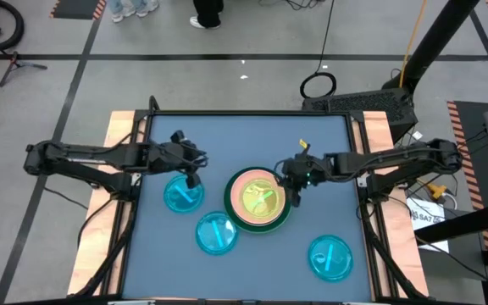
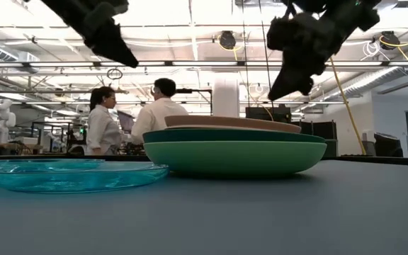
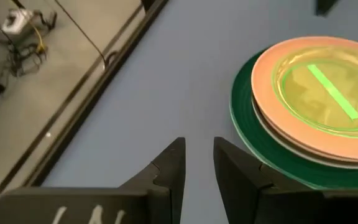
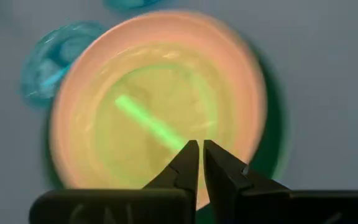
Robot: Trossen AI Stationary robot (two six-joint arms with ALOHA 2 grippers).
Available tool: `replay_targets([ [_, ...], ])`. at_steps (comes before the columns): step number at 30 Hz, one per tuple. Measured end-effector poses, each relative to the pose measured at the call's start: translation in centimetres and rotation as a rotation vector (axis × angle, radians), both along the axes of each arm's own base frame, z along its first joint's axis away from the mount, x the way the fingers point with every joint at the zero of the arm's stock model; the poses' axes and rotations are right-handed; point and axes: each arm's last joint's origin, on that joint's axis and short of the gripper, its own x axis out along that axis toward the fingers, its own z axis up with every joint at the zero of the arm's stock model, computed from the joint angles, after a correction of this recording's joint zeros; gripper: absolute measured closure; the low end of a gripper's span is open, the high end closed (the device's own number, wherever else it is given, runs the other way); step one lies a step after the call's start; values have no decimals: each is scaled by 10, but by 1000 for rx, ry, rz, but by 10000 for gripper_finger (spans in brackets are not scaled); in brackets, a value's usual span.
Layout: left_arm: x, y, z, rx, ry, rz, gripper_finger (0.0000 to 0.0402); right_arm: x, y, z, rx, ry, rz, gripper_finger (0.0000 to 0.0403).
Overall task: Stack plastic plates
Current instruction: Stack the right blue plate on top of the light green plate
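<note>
The plastic plates stand partly stacked at mid-table: a light green plate (image 2: 232,157) at the bottom, then a dark green one (image 2: 190,134), a pink one (image 1: 237,188), and a translucent lime plate (image 1: 259,200) on top. Three cyan plates lie singly on the mat, one on the left (image 1: 182,194), one at front centre (image 1: 217,232), one at front right (image 1: 330,257). My left gripper (image 1: 195,176) hovers above the left cyan plate, open and empty (image 3: 197,146). My right gripper (image 1: 295,196) hangs over the stack's right rim, shut and empty (image 4: 201,144).
The blue mat (image 1: 252,140) covers the table inside a dark frame with wooden edges (image 1: 121,127). In the low view two people (image 2: 137,117) stand in the room behind the table. Both arms hang well above the tabletop.
</note>
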Motion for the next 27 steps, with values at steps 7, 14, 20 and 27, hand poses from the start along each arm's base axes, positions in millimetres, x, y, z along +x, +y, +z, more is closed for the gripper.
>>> replay_targets([
  [7, -35, -1, -12, 13, -127, -8, 311, -1, 30, 23, 80, 82, 30, 385],
  [14, -64, -2, -13, 27, -276, -18, 311, -6, 51, 47, 106, 181, 56, 385],
  [20, -85, -3, -2, 23, -365, -12, 311, -19, 71, 44, 93, 396, 79, 385],
  [27, -96, -3, -1, -9, -387, 6, 311, -40, 98, 31, 106, 613, 76, 369],
])
